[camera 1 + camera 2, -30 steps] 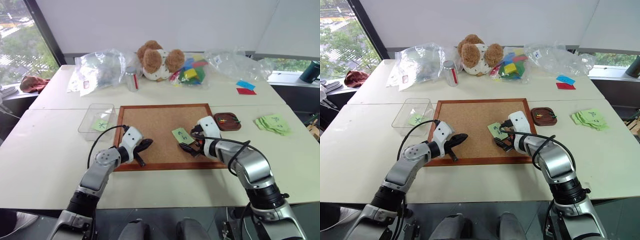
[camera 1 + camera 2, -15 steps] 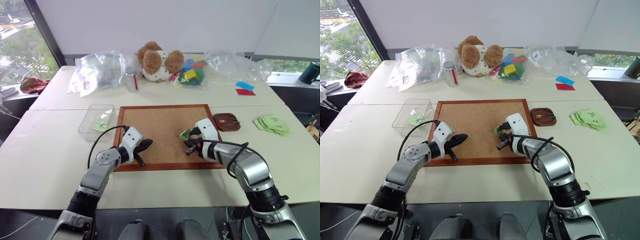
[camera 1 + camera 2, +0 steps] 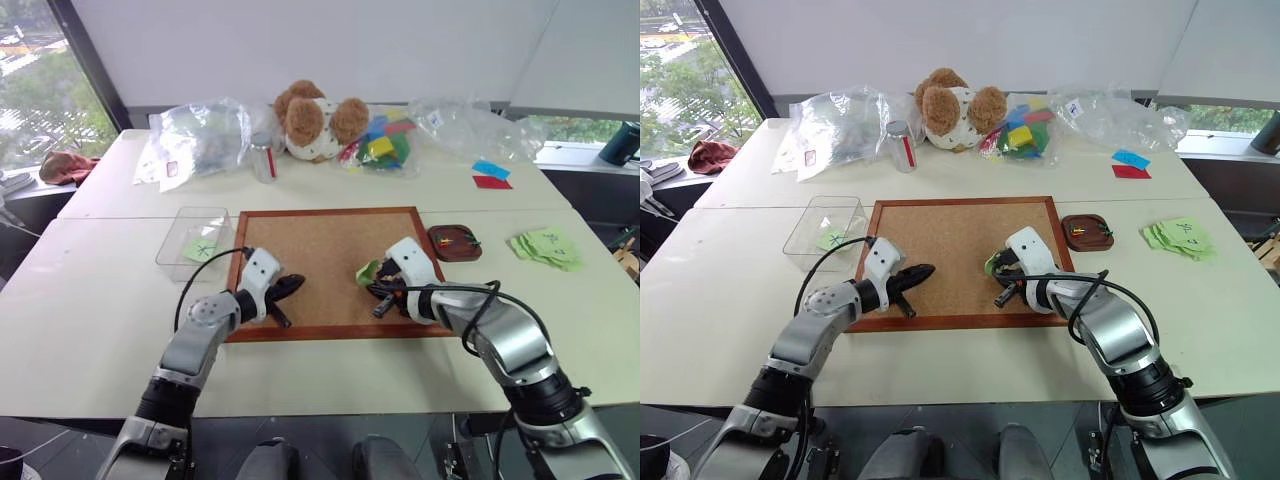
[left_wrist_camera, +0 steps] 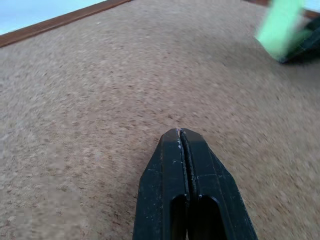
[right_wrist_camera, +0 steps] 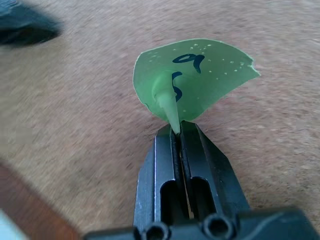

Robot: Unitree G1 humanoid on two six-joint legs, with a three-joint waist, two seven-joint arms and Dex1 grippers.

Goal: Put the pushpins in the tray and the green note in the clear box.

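Both wrist views show detail: right pincer [image 5: 179, 131] pinching green note [image 5: 192, 80], left pincer [image 4: 180, 134] pressed together.

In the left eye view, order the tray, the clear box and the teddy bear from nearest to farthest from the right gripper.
1. tray, just right of the right gripper, beside the corkboard.
2. clear box, across the board on the left.
3. teddy bear, at the table's far edge.
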